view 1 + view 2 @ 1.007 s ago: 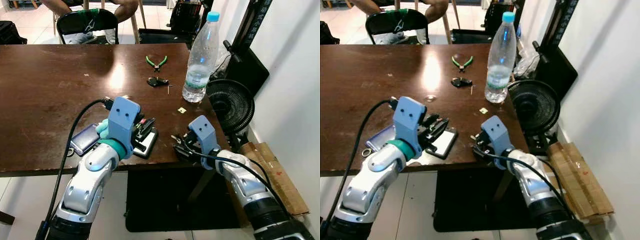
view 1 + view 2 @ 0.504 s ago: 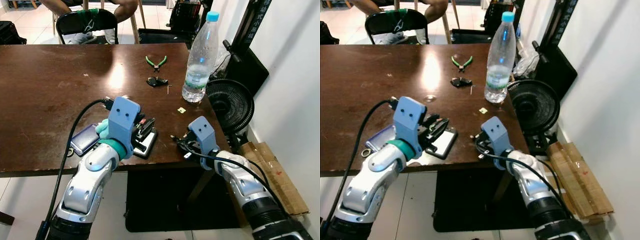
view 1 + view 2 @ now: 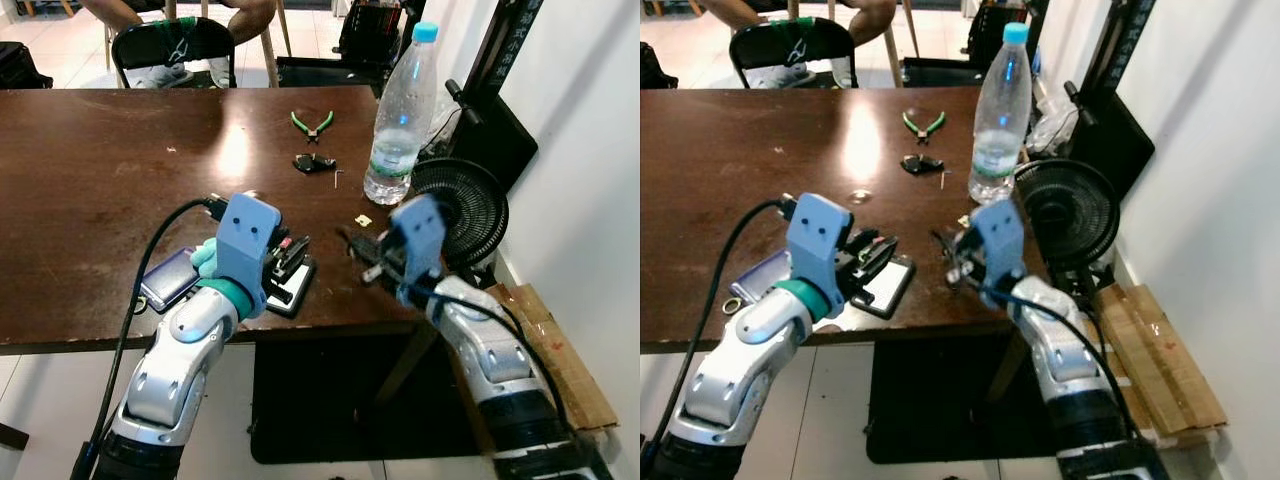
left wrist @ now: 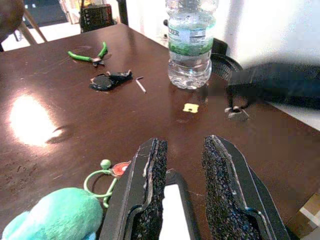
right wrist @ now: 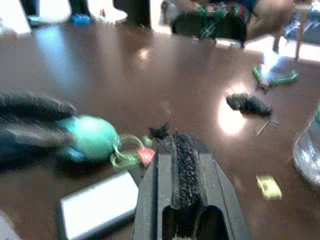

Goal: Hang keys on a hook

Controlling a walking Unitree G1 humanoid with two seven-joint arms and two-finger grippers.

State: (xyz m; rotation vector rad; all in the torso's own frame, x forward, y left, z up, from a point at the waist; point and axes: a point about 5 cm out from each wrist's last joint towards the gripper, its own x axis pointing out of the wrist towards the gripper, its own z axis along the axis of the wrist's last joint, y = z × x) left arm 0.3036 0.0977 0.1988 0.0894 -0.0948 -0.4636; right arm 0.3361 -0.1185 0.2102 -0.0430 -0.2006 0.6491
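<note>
R gripper (image 3: 362,258) is pinching shut on the keys (image 4: 235,112), carrying them just over the table (image 3: 100,180) edge; L gripper (image 4: 182,170) is idling part-open above a phone (image 3: 292,287). Thin pinch, keys swinging, so they could be slipping

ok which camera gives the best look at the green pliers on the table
The left wrist view shows the green pliers best: sharp, both handles and the dark jaws distinct on the brown table. Both eye views show them smaller, at the table's far side, near the water bottle. The right wrist view shows them blurred.
</note>
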